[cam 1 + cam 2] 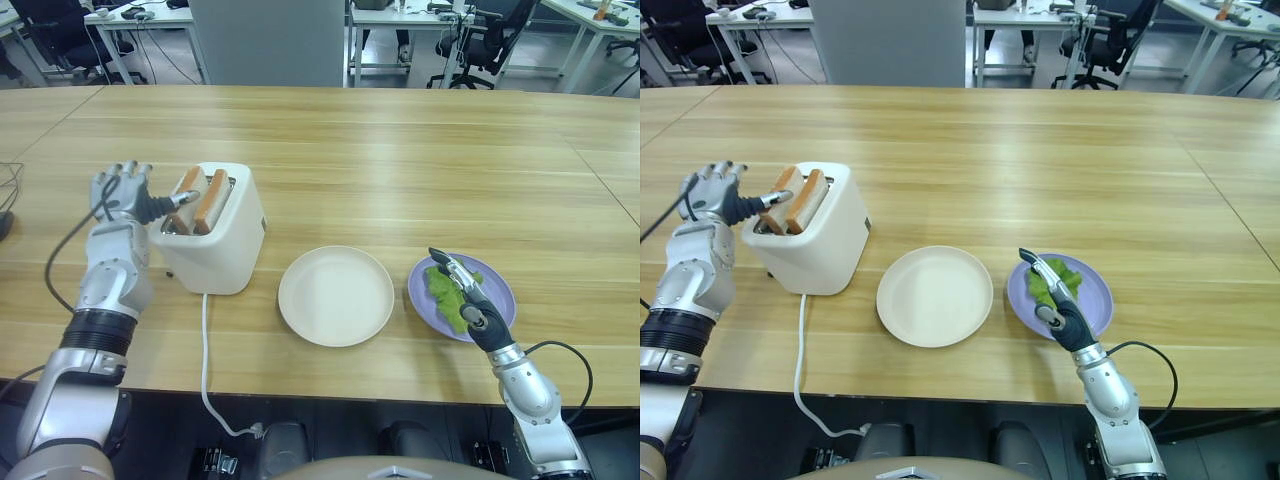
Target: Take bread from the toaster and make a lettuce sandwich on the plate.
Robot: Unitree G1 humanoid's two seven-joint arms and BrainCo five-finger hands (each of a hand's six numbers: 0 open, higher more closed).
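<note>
Fingers (131,173) of left hand (120,198) spread, thumb at bread (212,198) in toaster (225,250), gripping nothing. Right hand (466,298) flat, empty, over lettuce (437,285) on purple plate (502,290). White plate (335,296) between, near front edge; surface (400,160) behind open.

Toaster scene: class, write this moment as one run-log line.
left hand at bread in toaster | right hand over lettuce on purple plate | white plate: no sandwich yet
</note>
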